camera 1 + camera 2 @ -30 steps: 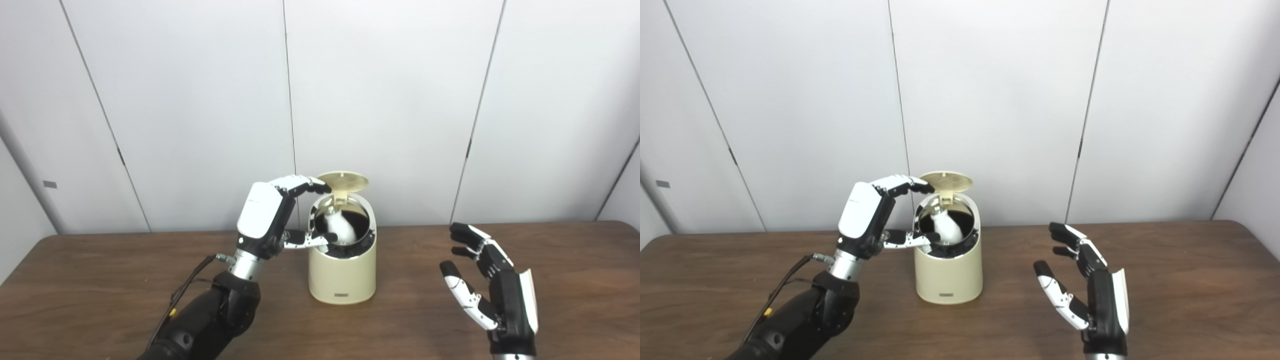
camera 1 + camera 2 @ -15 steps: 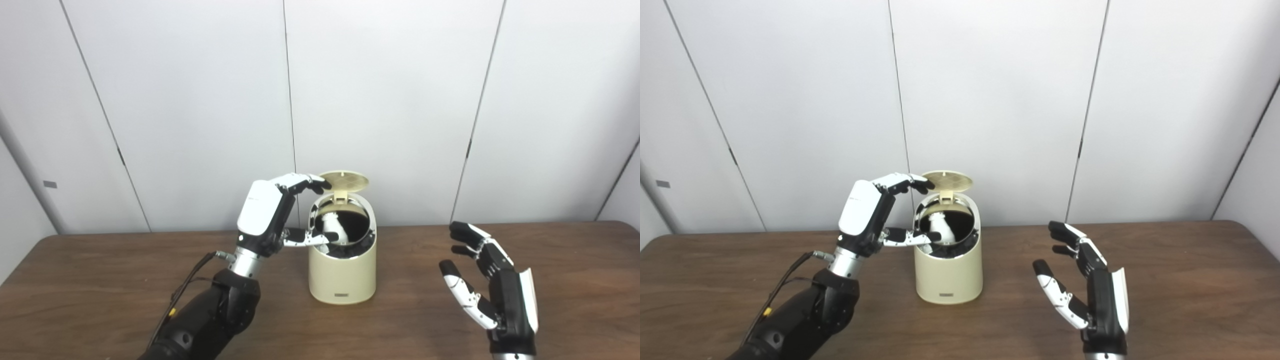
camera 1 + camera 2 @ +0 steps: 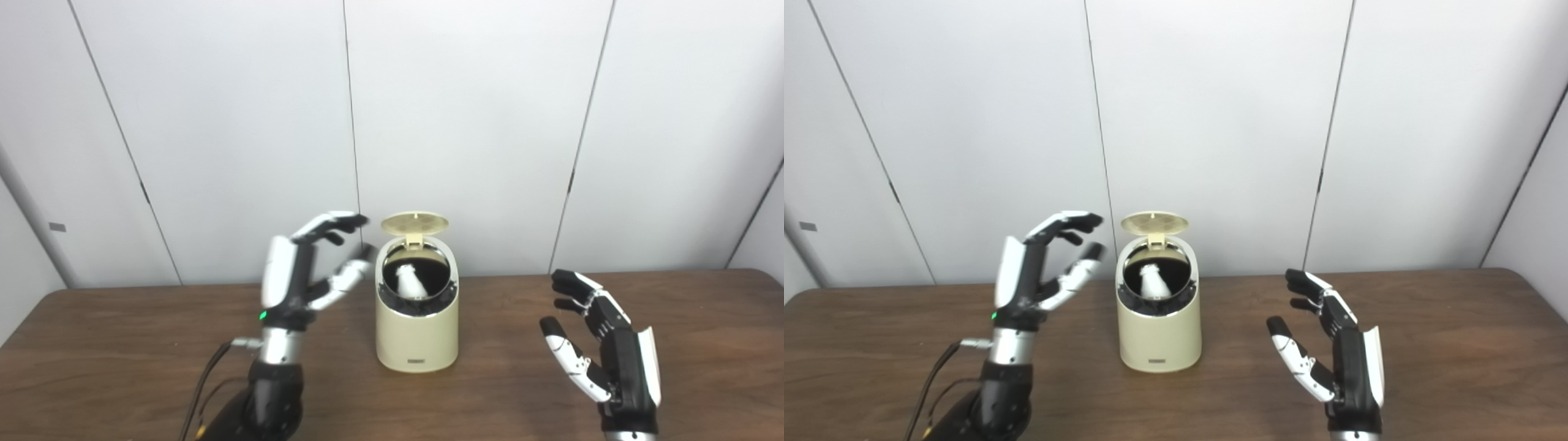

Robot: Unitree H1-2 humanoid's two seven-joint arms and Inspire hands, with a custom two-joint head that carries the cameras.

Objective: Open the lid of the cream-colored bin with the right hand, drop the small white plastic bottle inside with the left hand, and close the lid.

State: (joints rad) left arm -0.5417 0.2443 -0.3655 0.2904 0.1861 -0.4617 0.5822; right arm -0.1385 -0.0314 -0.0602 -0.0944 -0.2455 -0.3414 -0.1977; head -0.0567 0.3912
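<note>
The left robot hand (image 3: 306, 269) hangs beside the bin, fingers spread and empty, slightly blurred. The right robot hand (image 3: 603, 343) waits over the brown wooden counter (image 3: 122, 367), fingers apart, its wrist cut off by the bottom edge. The small white plastic bottle (image 3: 1153, 283) lies inside the cream-colored cylindrical bin (image 3: 418, 334), only partly visible in the dark interior. The round lid (image 3: 414, 223) stands open. Both views show the same.

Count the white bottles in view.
1. The small white bottle lies inside the open cream bin, lid up. Neither hand holds one. The bin's dark interior could hide more.
</note>
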